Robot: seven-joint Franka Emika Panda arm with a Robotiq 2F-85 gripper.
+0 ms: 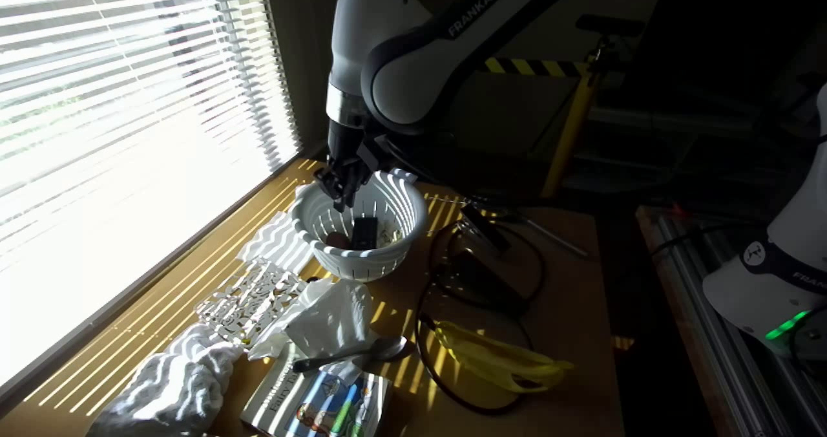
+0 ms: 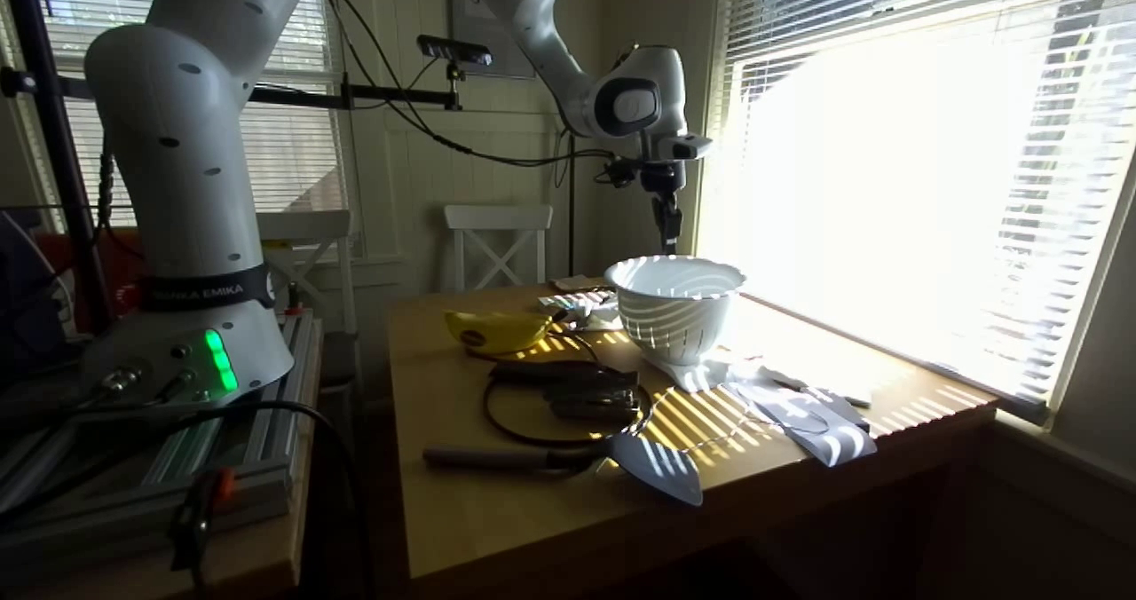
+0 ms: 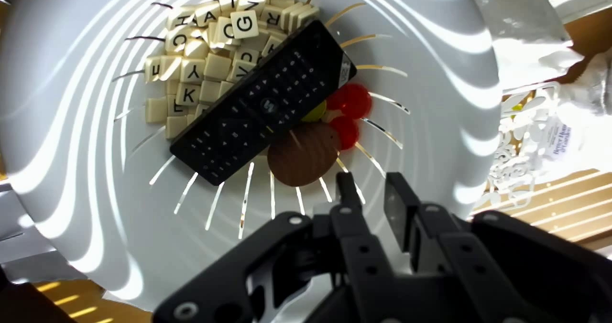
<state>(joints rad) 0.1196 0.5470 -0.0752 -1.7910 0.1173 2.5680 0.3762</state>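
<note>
Gripper (image 3: 369, 191) hangs over white bowl (image 3: 430, 132), jaws a bit apart, nothing btwn them. Black remote (image 3: 263, 104) lies in bowl w/ letter tiles (image 3: 217, 67) & brown lump (image 3: 303, 156). If gripper drops off-center, it might hit bowl's rim & tip it, b/c bowl looks light.

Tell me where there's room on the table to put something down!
There's bare table at the corner by the spatula, and more between its handle and the yellow thing, outside the black cable. It's crowded around the book, spoon and towel. The basket is busy too: remote, letter tiles, and the hand above.
</note>
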